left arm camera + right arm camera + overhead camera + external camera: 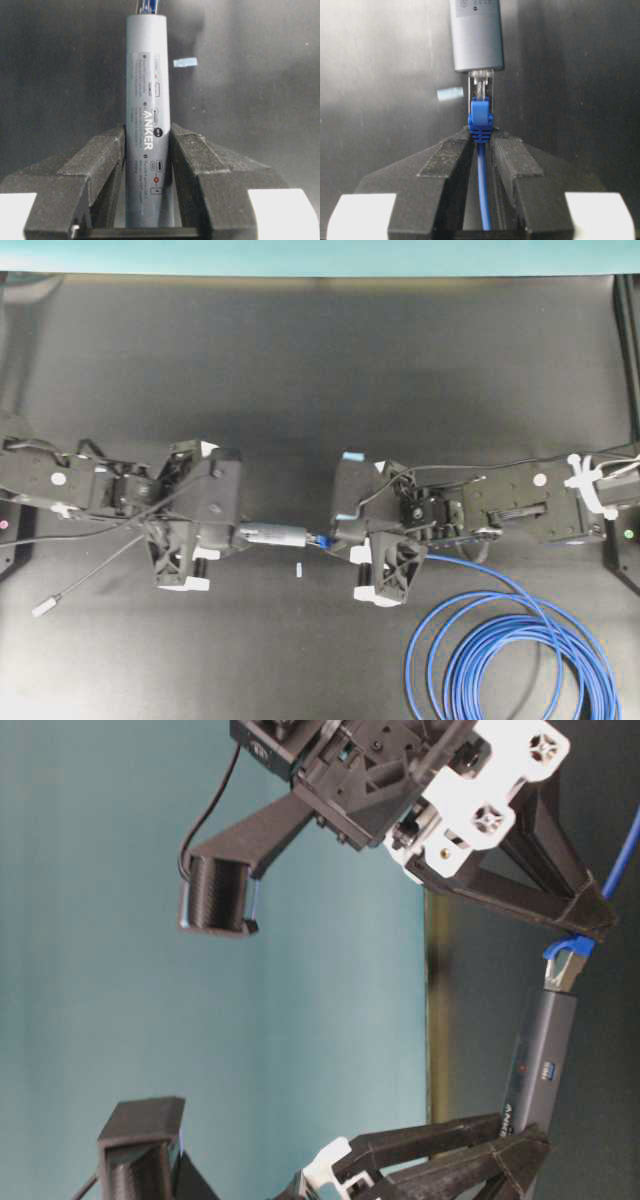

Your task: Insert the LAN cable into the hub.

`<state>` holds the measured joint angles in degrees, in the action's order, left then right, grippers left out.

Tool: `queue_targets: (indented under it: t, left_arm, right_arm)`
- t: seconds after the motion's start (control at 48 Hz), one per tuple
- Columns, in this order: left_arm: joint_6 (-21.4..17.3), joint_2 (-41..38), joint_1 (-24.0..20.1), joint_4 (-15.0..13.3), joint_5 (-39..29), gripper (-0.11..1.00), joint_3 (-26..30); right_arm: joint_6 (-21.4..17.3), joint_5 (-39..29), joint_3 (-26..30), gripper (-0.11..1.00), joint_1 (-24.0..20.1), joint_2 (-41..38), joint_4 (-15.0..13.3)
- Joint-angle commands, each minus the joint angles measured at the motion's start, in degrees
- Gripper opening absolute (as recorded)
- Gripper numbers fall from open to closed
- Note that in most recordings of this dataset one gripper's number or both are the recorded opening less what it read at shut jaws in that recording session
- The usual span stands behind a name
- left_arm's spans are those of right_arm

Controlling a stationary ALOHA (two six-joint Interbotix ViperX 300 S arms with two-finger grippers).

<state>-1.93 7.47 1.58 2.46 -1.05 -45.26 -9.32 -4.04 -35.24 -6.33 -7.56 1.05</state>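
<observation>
Plug (481, 92) of the LAN cable (500, 640) stands at the mouth of the hub (272, 535), its clear tip entering or just inside the port; the right wrist view shows clear plug body exposed between the blue boot (480, 122) and the hub's end face. Insertion is judged under way and not seated. Both items are held above the bench (320, 370), end to end on one line near its middle.

Left claw (148, 150) is closed on the hub's rear half, fingers pressing both flanks, printed face toward the camera. Right claw (481, 145) is closed on the cable directly behind the boot, cable running back between the fingers.

Next move calls for a straight axial push of the plug into the port, the hub held rigid against it. Alignment appears fair in the right wrist view; whether the latch has caught cannot be told.

Arms reach in from opposite sides, roughly level, claws facing one another. Remaining cable lies coiled on the bench by the right arm. White tape mark (299, 569) sits just beside the joint.
</observation>
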Motion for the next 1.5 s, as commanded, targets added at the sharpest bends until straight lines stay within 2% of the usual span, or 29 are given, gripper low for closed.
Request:
queue_targets:
  t: [0.0, 0.229, 0.521, 0.77, 1.02, 1.478]
  left_arm:
    - [-0.70, -0.26, -0.09, 0.18, -1.41, 0.28, 2.37]
    - [-2.37, -1.23, -0.09, 0.18, -8.70, 0.28, 4.75]
    - [-3.60, -1.32, -0.62, 0.26, -10.46, 0.28, 6.86]
    - [-4.31, -2.11, -1.05, 0.26, -14.77, 0.28, 9.14]
    - [-6.15, -2.81, -0.79, 0.26, -15.91, 0.28, 10.11]
    - [-7.03, -2.99, -0.70, 0.26, -15.91, 0.28, 10.37]
  right_arm:
    - [1.32, -1.05, 1.93, 0.10, -0.35, 0.00, -0.09]
    - [1.41, -1.76, 2.29, 0.10, 0.00, 0.26, -0.09]
    - [1.85, -5.54, 2.99, 0.10, 0.18, 0.18, -0.09]
    - [2.72, -7.03, 4.22, 0.10, 0.44, 0.18, -0.09]
    - [2.46, -6.86, 3.87, 0.10, 1.32, 0.70, -0.09]
    - [2.64, -6.06, 3.87, 0.10, 2.20, 0.70, -0.09]
